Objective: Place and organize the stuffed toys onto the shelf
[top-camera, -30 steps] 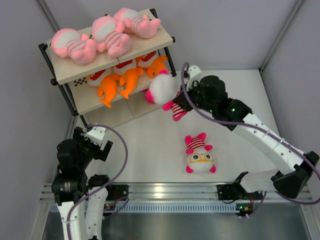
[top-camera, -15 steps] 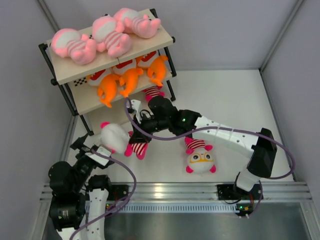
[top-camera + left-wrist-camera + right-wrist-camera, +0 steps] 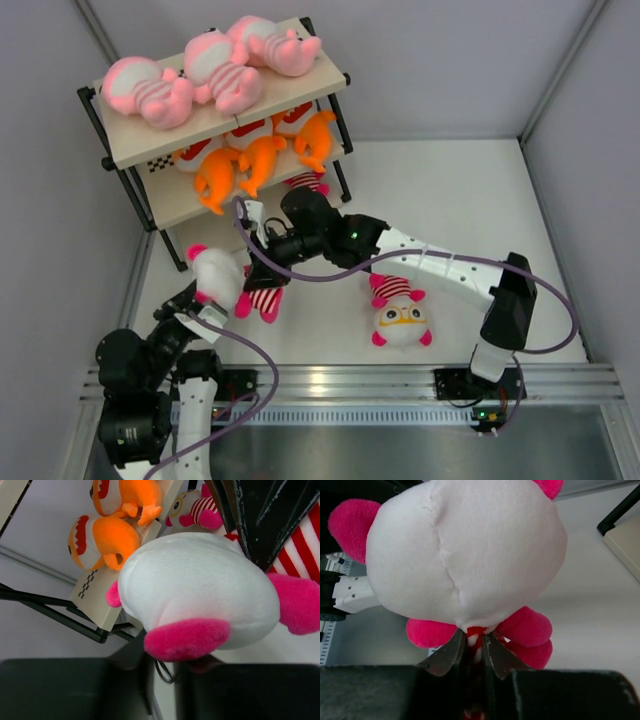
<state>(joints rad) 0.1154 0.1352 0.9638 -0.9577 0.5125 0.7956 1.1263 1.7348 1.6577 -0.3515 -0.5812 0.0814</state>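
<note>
- A white-headed striped doll (image 3: pixel 222 278) hangs between two arms well above the worktop (image 3: pixel 450 200), at 6 o'clock of the shelf (image 3: pixel 130 150) and in front of its bottom tier.
- The right claw (image 3: pixel 266 284) is clenched on the doll's striped shirt just below the head. The right wrist view shows the metal fingertips (image 3: pixel 451 656) pinching the fabric.
- In the overhead view the doll's long axis runs from the head at 10 o'clock to the feet at 4 o'clock. The head sits at 1 o'clock of the left claw (image 3: pixel 203 305) and touches it.
- The left arm is the nearer one for a handover. Its jaws look drawn in under a pink ear, but whether they truly grip cannot be told.
- A second ago the right arm held this doll up by the shelf's right end. The left claw then sat spread wide near its base.
- One striped doll (image 3: pixel 400 312) lies face-up on the worktop at 3 o'clock of the held one.
</note>
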